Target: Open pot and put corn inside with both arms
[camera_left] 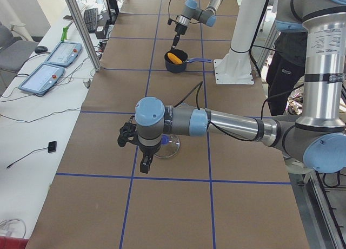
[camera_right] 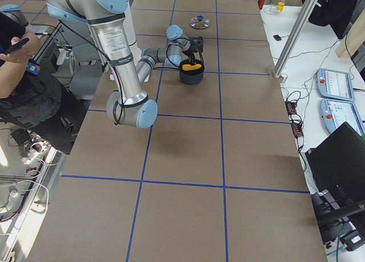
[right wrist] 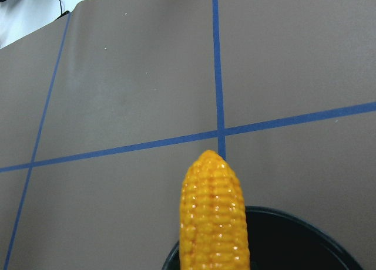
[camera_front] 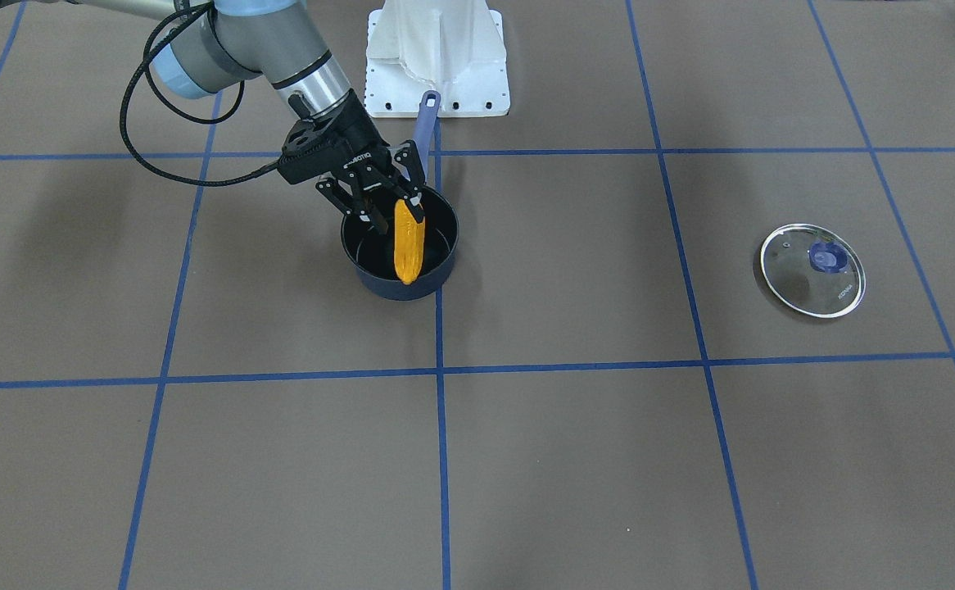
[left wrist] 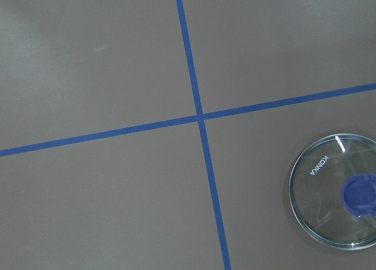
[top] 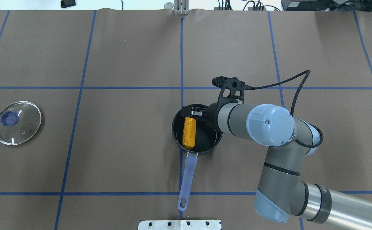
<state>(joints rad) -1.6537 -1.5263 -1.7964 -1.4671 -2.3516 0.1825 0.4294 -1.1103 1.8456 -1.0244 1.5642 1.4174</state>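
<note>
The dark blue pot [camera_front: 400, 288] stands open near the robot base, with its handle [camera_front: 427, 123] pointing at the base. My right gripper [camera_front: 396, 217] is opening around the wide end of the yellow-orange corn [camera_front: 408, 246] and lets it go tip down over the pot's black inside. The overhead view shows the corn [top: 189, 132] inside the pot's rim [top: 174, 127]. The right wrist view shows the corn [right wrist: 214, 217] above the pot [right wrist: 294, 240]. My left gripper [camera_left: 146, 165] shows only in the exterior left view, hovering by the glass lid [camera_left: 170, 146]; I cannot tell whether it is open.
The glass lid [camera_front: 812, 270] with its blue knob lies flat on the table far out on my left side; it also shows in the overhead view [top: 17, 123] and the left wrist view [left wrist: 338, 191]. The white robot base [camera_front: 436, 57] stands just behind the pot handle. An operator [camera_right: 23, 62] stands beside the table.
</note>
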